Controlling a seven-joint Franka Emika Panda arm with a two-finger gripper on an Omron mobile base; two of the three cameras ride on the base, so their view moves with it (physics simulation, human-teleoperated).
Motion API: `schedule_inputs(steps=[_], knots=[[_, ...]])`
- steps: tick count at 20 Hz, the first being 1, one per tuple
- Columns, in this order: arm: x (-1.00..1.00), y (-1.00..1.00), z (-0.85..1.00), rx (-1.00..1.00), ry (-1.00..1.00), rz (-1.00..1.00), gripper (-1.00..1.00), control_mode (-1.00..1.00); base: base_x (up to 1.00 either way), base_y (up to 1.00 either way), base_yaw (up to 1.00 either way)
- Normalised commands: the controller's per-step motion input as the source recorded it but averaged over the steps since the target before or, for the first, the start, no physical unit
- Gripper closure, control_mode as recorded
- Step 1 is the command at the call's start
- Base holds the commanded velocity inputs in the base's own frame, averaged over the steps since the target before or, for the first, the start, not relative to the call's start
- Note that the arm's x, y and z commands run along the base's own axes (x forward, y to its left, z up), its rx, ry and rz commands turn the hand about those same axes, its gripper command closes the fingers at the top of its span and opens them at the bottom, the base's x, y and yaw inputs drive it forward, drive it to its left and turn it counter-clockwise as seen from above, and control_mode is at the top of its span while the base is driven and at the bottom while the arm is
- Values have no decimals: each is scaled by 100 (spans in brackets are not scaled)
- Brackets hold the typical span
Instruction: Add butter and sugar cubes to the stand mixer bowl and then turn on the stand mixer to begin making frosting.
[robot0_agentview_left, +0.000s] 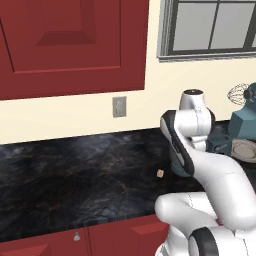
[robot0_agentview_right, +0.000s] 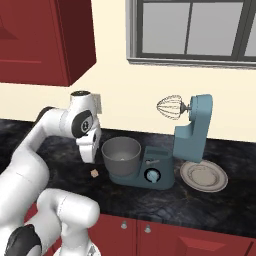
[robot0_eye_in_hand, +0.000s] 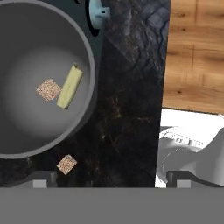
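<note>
We see the gripper (robot0_agentview_right: 89, 156) hanging with its jaws spread wide and holding nothing, just left of the stand mixer bowl (robot0_agentview_right: 121, 155) on the dark marble tabletop (robot0_agentview_right: 210, 205). In the hand view the butter (robot0_eye_in_hand: 70, 86) and 1 sugar cube (robot0_eye_in_hand: 48, 89) lie inside the bowl, while the 2nd sugar cube (robot0_eye_in_hand: 66, 164) sits on the tabletop just outside the bowl's rim.

We judge the main risk is the pick-up of that loose cube: it is tiny and close to the bowl wall, so a finger coming down could strike the rim, nudge the bowl, or flick the cube away across the stone. A poor pinch could also drop it short of the bowl.

The stand mixer (robot0_agentview_right: 192, 132) has its head tilted back, whisk (robot0_agentview_right: 169, 107) raised, and its blue dial (robot0_agentview_right: 151, 175) faces forward. A round grey plate (robot0_agentview_right: 203, 175) rests to its right. Nothing else crowds the cube
</note>
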Motion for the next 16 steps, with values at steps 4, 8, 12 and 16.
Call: schedule_inputs(steps=[4,8,12,16], knots=[[-51,26,0,0,0,14,-100,-100,0,0,0],[-38,33,0,0,0,20,-100,-100,0,0,0],[-13,34,0,0,3,26,-100,-100,0,0,0],[9,20,0,0,7,28,-100,-100,0,0,0]])
